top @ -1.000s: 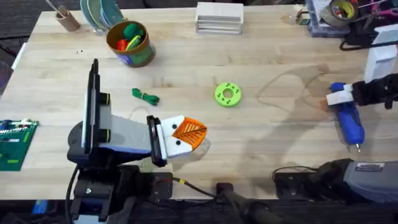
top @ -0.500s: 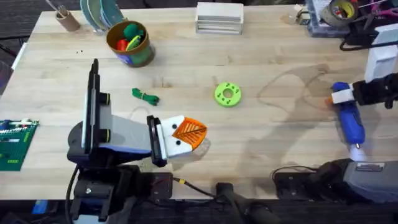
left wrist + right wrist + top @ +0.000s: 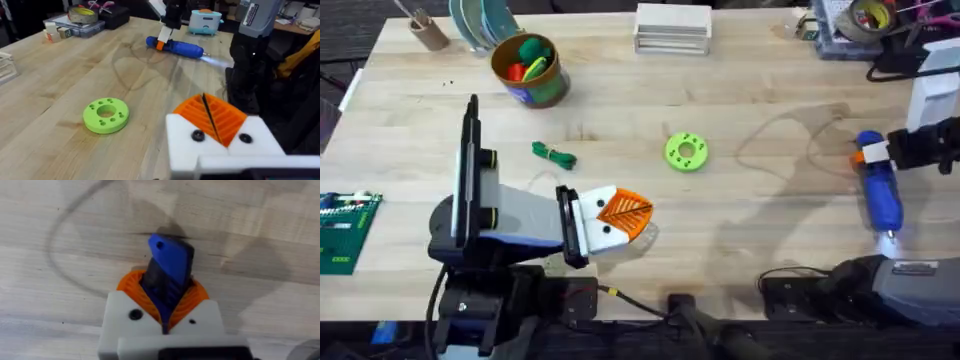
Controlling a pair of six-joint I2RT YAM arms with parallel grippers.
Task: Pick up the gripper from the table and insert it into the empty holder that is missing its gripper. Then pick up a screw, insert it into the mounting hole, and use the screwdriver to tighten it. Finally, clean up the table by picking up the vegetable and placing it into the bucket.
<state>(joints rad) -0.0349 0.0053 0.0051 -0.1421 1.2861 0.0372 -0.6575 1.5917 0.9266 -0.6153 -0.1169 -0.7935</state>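
The right claw (image 3: 868, 155) pinches the blue screwdriver (image 3: 880, 192) near its back end, and over the last second the tool has stayed in about the same place on the counter (image 3: 750, 110), with the claw's orange pads now showing on it. That looks like a grip for lifting the tool for the screw step. The left claw (image 3: 620, 215) has not moved; its two orange pads are pressed together with nothing between them, near the front edge of the counter. Counting things: one screwdriver, one green disc (image 3: 686, 151), one dark green vegetable (image 3: 554, 153) lying on the counter between the disc and the bucket, and one bucket (image 3: 528, 70) at the back. I cannot see any loose gripper tip or screw.
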